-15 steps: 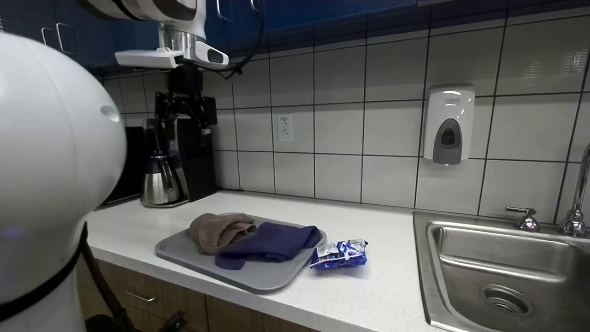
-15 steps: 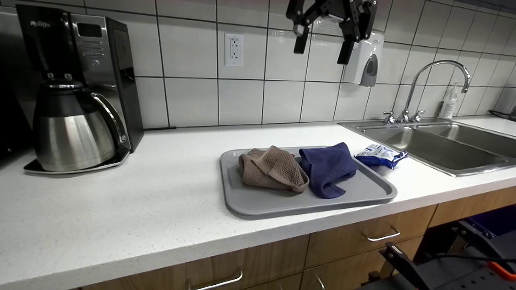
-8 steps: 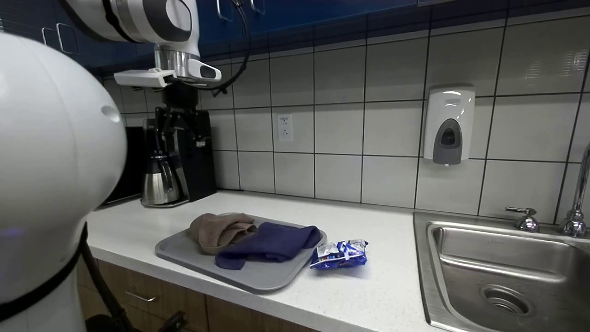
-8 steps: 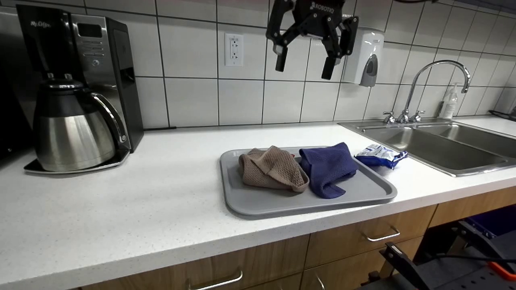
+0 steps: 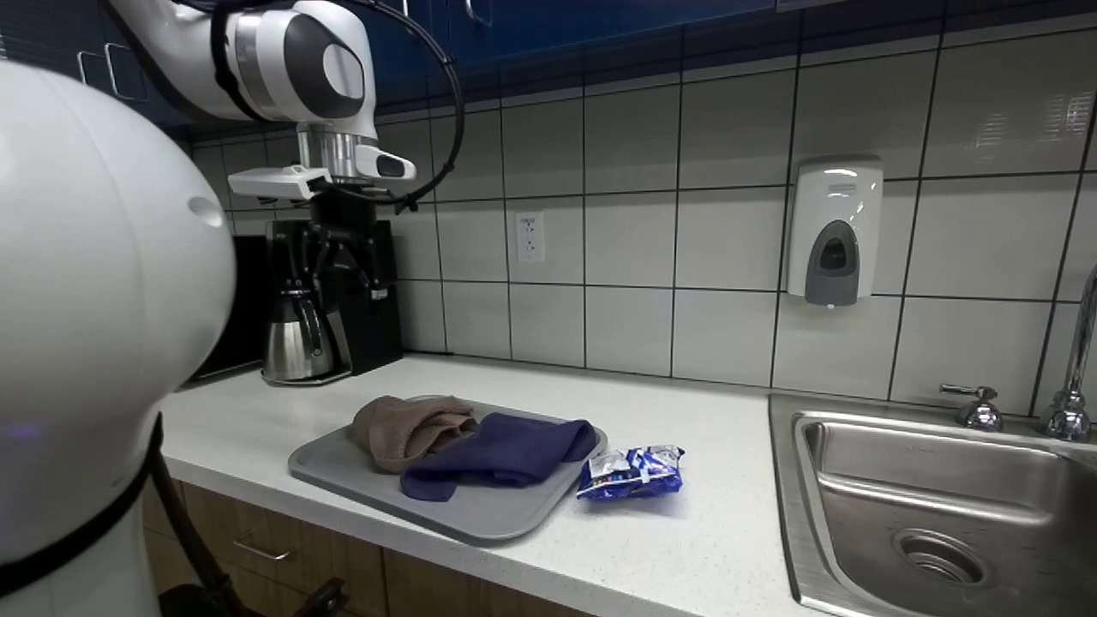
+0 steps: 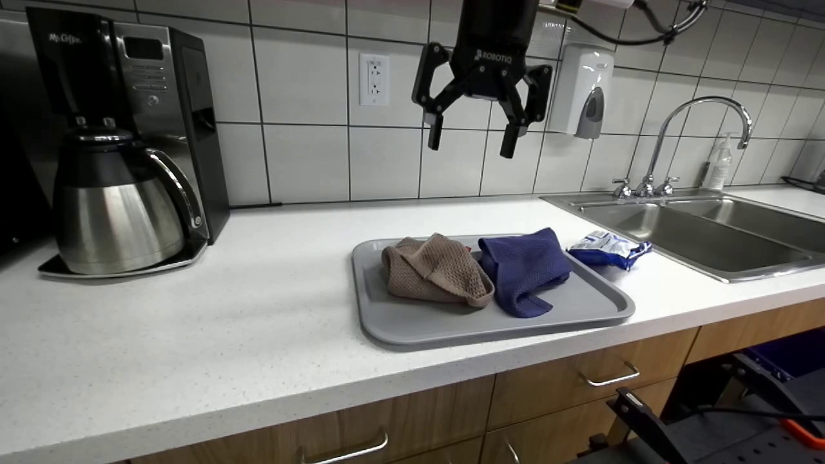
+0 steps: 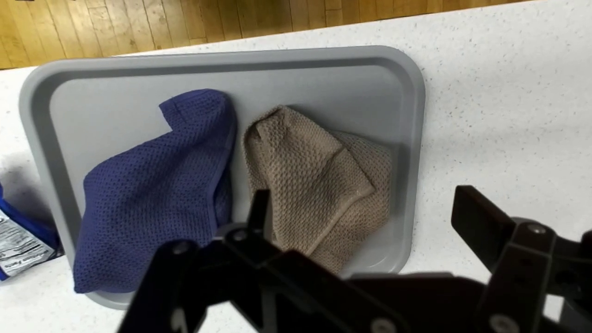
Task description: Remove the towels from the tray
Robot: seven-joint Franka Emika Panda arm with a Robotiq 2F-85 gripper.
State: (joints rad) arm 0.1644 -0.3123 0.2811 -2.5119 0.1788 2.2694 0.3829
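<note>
Brown towel (image 6: pixel 438 274) and navy towel (image 6: pixel 525 270) lie on the grey tray (image 6: pixel 412 323), the end effector (image 6: pixel 471 149) spread wide above.

A white counter (image 6: pixel 258 335) carries the tray (image 6: pixel 425 327), with a packet (image 6: pixel 609 251) just beside it. A coffee maker (image 6: pixel 171 116) stands well apart; a sink (image 6: pixel 760 267) is set in.

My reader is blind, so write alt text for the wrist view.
A rumpled navy cloth towel and a rumpled grey-brown cloth towel lie side by side on a round-cornered grey rectangular tray. The open black pincer hangs above, empty. At the left edge, a shiny blue-and-white packet is partly visible.
</note>
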